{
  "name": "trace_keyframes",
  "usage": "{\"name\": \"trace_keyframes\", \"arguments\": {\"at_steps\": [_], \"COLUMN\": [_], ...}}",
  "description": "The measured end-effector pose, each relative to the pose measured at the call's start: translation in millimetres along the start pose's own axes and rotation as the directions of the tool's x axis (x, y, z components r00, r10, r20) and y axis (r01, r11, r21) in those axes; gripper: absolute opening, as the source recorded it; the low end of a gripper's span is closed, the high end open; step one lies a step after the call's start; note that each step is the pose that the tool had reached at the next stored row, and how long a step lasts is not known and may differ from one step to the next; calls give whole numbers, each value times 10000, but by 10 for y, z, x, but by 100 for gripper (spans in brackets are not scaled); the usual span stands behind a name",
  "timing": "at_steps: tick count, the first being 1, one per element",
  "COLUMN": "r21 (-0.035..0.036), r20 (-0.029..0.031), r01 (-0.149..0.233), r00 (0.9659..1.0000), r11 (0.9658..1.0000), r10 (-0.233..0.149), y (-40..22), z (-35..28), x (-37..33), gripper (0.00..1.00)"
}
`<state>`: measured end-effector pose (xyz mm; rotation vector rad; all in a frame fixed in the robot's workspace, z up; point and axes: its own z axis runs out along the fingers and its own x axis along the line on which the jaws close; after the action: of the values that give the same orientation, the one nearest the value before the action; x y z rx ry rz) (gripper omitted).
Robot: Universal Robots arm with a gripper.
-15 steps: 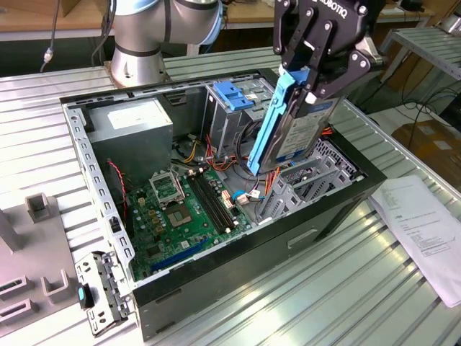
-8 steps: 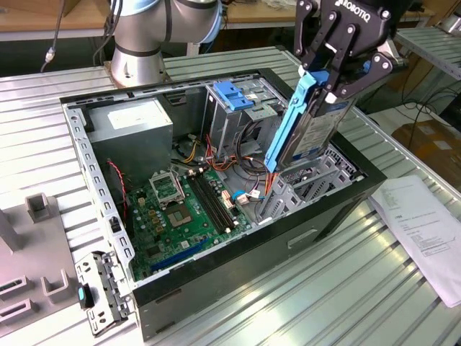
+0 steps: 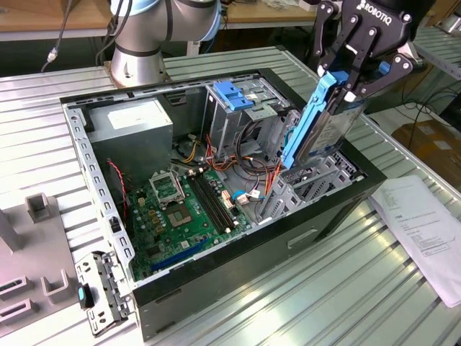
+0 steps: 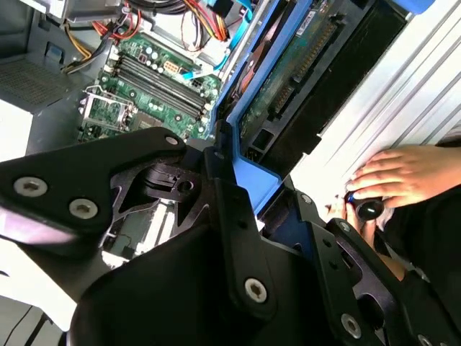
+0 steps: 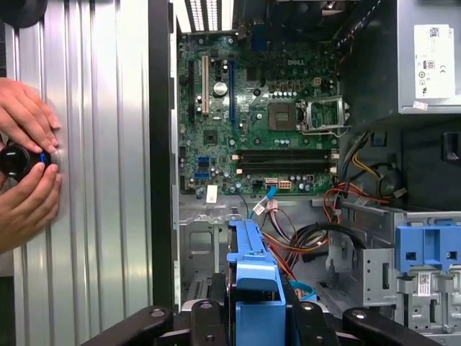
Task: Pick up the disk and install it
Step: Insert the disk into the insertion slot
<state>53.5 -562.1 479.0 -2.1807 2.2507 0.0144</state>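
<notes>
End effector [image 3: 347, 81] is clamped on the disk [image 3: 325, 133], so the pickup looks done. From the exterior view's left come the motherboard [image 3: 184, 209], the drive cage [image 3: 230, 115], then the disk. It is tilted, with its lower end at the case's [image 3: 302, 234] bay. It does not look seated yet.

White lettering on the gripper [image 3: 351, 85], a barcode sticker on the power supply [image 5: 405, 65], fine print on the paper sheet [image 3: 425, 223].
</notes>
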Motion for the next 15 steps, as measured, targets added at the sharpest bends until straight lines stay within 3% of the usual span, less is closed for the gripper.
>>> {"name": "trace_keyframes", "arguments": {"at_steps": [15], "r21": [4], "r20": [4], "r01": [-207], "r00": [9998], "r11": [9998], "r10": [207], "y": [-60], "z": [203], "x": [9], "gripper": [37]}}
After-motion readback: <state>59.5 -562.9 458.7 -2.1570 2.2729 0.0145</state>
